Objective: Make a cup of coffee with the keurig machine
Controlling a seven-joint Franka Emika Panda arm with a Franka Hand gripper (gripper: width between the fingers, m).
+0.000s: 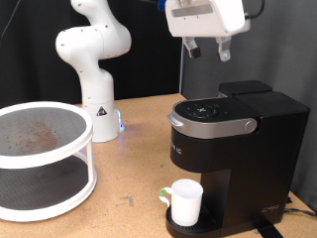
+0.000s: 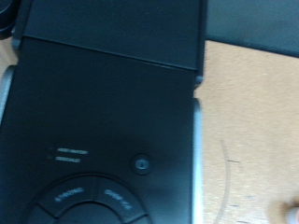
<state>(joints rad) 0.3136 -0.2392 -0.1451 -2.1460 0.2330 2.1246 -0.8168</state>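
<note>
The black keurig machine (image 1: 233, 149) stands on the wooden table at the exterior view's right, its lid down. The wrist view looks straight down on its black top and buttons (image 2: 103, 112). The small white cup (image 1: 185, 201) stands on the drip tray under the spout. The cup's green-topped handle (image 1: 164, 195) shows on its left. My gripper (image 1: 209, 50) hangs well above the machine's top, fingers apart with nothing between them. The fingers do not show in the wrist view.
A white two-tier round rack (image 1: 40, 159) stands at the exterior view's left. The white robot arm base (image 1: 94, 69) is behind it. Bare wooden table (image 1: 129, 169) lies between rack and machine. A cable (image 1: 297, 206) runs at the machine's lower right.
</note>
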